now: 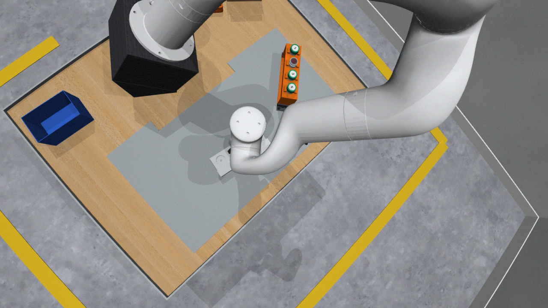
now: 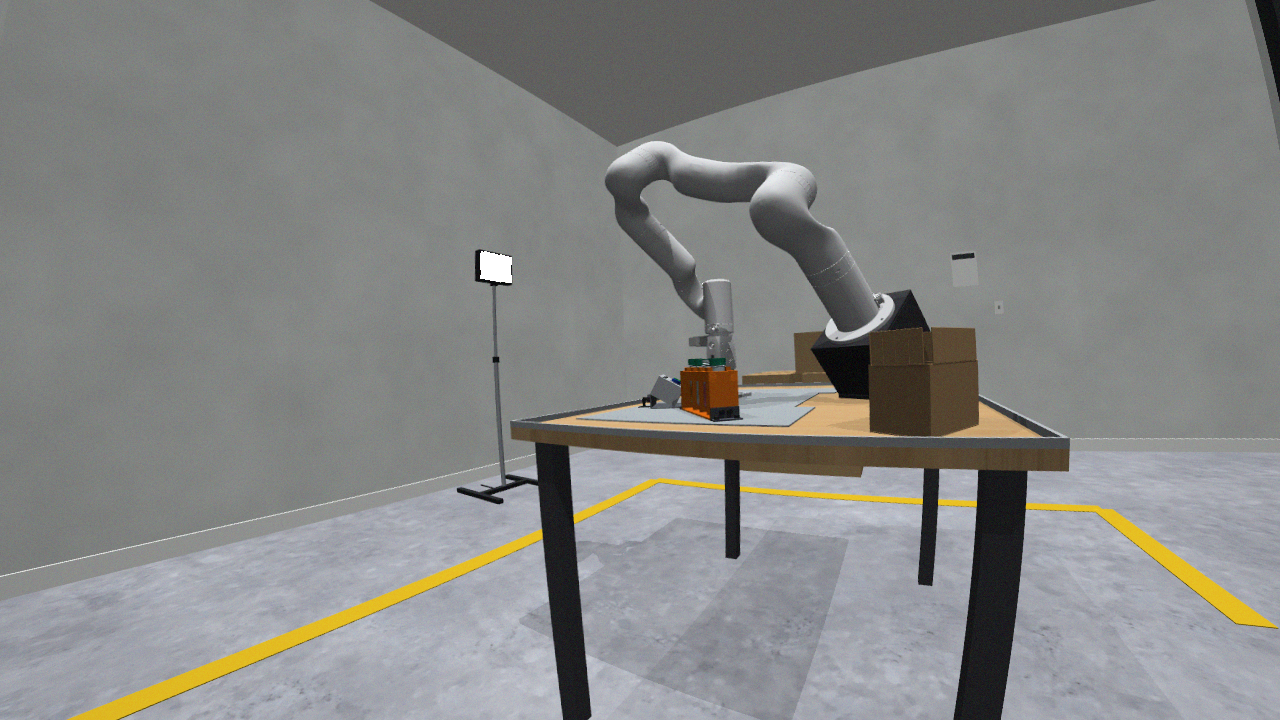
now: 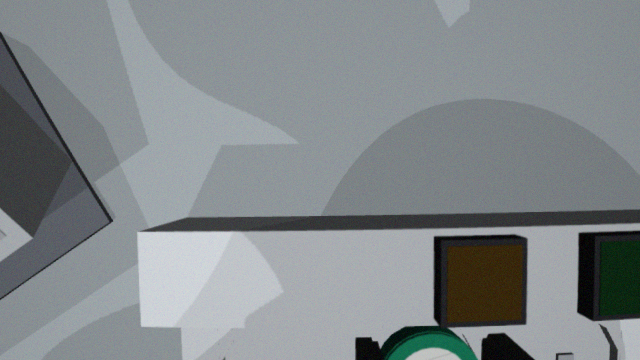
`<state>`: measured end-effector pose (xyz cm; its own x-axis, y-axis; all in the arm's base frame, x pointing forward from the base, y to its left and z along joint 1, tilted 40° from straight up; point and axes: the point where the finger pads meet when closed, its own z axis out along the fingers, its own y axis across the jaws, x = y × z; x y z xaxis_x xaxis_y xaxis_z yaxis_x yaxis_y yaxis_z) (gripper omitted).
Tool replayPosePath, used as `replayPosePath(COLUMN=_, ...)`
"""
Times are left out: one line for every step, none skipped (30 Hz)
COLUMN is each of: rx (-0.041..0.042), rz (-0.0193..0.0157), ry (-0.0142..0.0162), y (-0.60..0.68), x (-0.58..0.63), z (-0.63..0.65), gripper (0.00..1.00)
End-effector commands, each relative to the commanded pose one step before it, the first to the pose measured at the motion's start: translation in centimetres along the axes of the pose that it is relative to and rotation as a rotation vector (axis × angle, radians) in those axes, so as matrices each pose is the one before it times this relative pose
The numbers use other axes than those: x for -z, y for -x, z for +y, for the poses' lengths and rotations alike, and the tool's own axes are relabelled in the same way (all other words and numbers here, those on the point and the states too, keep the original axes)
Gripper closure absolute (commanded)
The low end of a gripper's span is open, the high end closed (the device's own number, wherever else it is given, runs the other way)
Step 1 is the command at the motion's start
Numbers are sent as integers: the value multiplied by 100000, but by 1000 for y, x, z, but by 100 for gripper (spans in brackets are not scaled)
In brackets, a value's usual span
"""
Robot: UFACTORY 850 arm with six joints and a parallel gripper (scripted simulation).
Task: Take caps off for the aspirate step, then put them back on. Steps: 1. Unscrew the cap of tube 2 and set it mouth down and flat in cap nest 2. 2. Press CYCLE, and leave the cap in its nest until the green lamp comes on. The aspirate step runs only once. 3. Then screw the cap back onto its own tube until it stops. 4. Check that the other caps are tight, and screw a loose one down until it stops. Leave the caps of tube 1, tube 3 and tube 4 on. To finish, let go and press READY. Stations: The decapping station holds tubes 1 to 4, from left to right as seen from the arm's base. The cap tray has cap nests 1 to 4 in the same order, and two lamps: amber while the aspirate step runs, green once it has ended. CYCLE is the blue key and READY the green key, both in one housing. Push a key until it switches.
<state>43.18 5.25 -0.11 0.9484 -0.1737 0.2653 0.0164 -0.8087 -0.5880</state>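
Cap (image 3: pixel 430 345) of tube 2: green, off its tube. It sits at the bottom edge of the wrist view, just below the amber lamp (image 3: pixel 482 280) on the cap tray (image 3: pixel 300 280). Only its upper arc shows, so I cannot tell whether it lies flat in a nest.

Fingers: a dark tip stands close at each side of the cap. They are a little under half spread and barely wider than the cap. I read them as flanking it, not clamping it. Contact at the tips cannot be made out.

Lamps: the amber one is dull brown and the green lamp (image 3: pixel 617 275) is dark green. Neither glows plainly.

Station (image 1: pixel 289 74): orange block on the grey mat (image 1: pixel 160 172). Tube 2 (image 1: pixel 293 61) shows an open dark red mouth. The other three tubes carry green caps.

Arm (image 1: pixel 344 118): it reaches over the desk (image 1: pixel 114 191), with the wrist pointing straight down beside the near end of the station. It hides most of the tray from above.

Key housing (image 1: pixel 220 162): a grey corner shows past the wrist, just beside the tray. The keys are hidden.

Blue bin (image 1: pixel 57 116): well apart, at the far side of the desk.
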Motion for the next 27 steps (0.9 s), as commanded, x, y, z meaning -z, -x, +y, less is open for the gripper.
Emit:
replayPosePath(rx=5, rz=88, ry=24, y=-42, x=28, z=12, gripper=54)
replayPosePath(rx=0, rz=1, ry=0, y=0, x=0, z=0, gripper=54)
replayPosePath(rx=0, rz=0, ry=0, y=0, x=0, z=0, gripper=54)
replayPosePath(rx=0, rz=0, ry=0, y=0, x=0, z=0, gripper=54)
replayPosePath(rx=0, rz=0, ry=0, y=0, x=0, z=0, gripper=54)
replayPosePath(rx=0, rz=0, ry=0, y=0, x=0, z=0, gripper=54)
replayPosePath(rx=0, rz=0, ry=0, y=0, x=0, z=0, gripper=54)
replayPosePath(rx=0, rz=0, ry=0, y=0, x=0, z=0, gripper=54)
replayPosePath(rx=-1, rz=-5, ry=0, y=4, x=-9, z=0, gripper=54)
replayPosePath(rx=1, rz=2, ry=1, y=0, x=498, z=0, gripper=54)
replayPosePath(rx=0, rz=0, ry=0, y=0, x=0, z=0, gripper=54)
replayPosePath(rx=0, rz=0, ry=0, y=0, x=0, z=0, gripper=54)
replayPosePath(rx=1, rz=1, ry=1, y=0, x=499, z=0, gripper=54)
replayPosePath(rx=1, rz=2, ry=1, y=1, x=498, z=0, gripper=54)
replayPosePath(rx=1, rz=2, ry=1, y=1, x=498, z=0, gripper=54)
replayPosePath(rx=1, rz=2, ry=1, y=0, x=499, z=0, gripper=54)
replayPosePath(rx=0, rz=-3, ry=-2, y=-7, x=506, z=0, gripper=54)
replayPosePath(rx=1, rz=1, ry=1, y=-1, x=500, z=0, gripper=54)
replayPosePath(rx=1, rz=1, ry=1, y=-1, x=500, z=0, gripper=54)
replayPosePath(rx=1, rz=1, ry=1, y=-1, x=500, z=0, gripper=54)
replayPosePath(rx=1, rz=1, ry=1, y=-1, x=500, z=0, gripper=54)
replayPosePath(rx=1, rz=1, ry=1, y=-1, x=500, z=0, gripper=54)
replayPosePath(rx=1, rz=1, ry=1, y=-1, x=500, z=0, gripper=54)
replayPosePath(rx=1, rz=1, ry=1, y=-1, x=500, z=0, gripper=54)
replayPosePath(rx=1, rz=1, ry=1, y=-1, x=500, z=0, gripper=54)
replayPosePath(rx=1, rz=1, ry=1, y=-1, x=500, z=0, gripper=54)
replayPosePath(rx=1, rz=1, ry=1, y=-1, x=500, z=0, gripper=54)
